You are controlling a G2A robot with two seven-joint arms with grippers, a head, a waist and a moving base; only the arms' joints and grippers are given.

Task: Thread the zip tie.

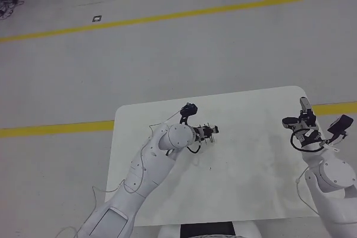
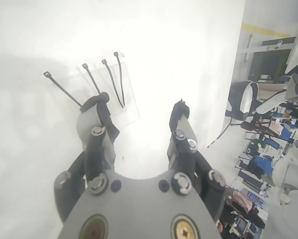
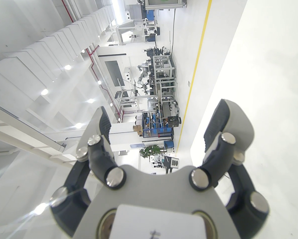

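- Black zip ties (image 2: 112, 82), four thin flat strips each ending in a small square head, lie fanned out on a clear sheet (image 2: 130, 110). Their heads are spread apart and their tails draw closer together.
- The clear sheet is a flat, glossy rectangle with straight edges. It rests on the matte white table (image 2: 164, 26), whose corners are rounded.
- The left gripper (image 2: 139, 106) hangs over the left-middle part of the table, just beside the ties, with its jaws spread wide and nothing between them.
- Its fingers (image 2: 180, 115) are smooth grey metal with crumpled black covering wrapped around the tips. In the left wrist view one tip overlaps the tail ends of the two leftmost ties. Whether it touches them cannot be told.
- The right gripper (image 3: 161, 121) is at the table's right edge, well apart from the ties. Its jaws are splayed and empty, with ribbed black pads (image 3: 105, 123) on rounded grey fingers.
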